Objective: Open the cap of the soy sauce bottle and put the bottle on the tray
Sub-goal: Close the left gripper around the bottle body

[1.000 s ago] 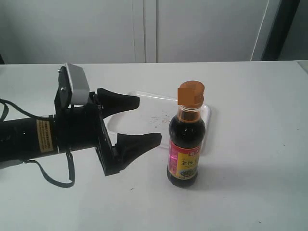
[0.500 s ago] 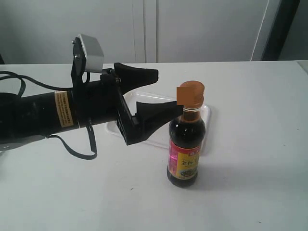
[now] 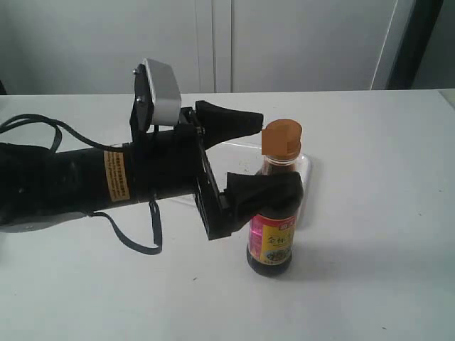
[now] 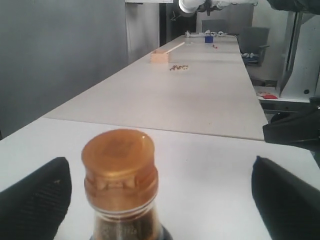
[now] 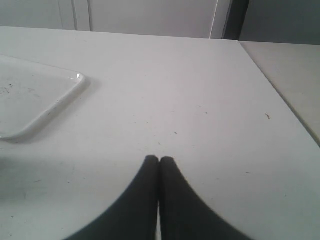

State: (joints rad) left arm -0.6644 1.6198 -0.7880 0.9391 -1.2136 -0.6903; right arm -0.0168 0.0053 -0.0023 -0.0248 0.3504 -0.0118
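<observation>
With the left gripper (image 3: 249, 160) jaws open around the small dark-liquid soy sauce bottle (image 3: 272, 231), note its round orange-brown cap (image 3: 281, 137) remains shut, off the flat white tray (image 3: 302, 167).

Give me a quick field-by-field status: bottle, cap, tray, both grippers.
soy sauce bottle: upright on the table, in front of the tray, not on it
cap: closed
tray: behind the bottle, nothing seen on it
left gripper: open, fingers either side of the bottle's neck and shoulder; contact cannot be told
right gripper: shut, holding nothing, over bare table beside the tray
</observation>
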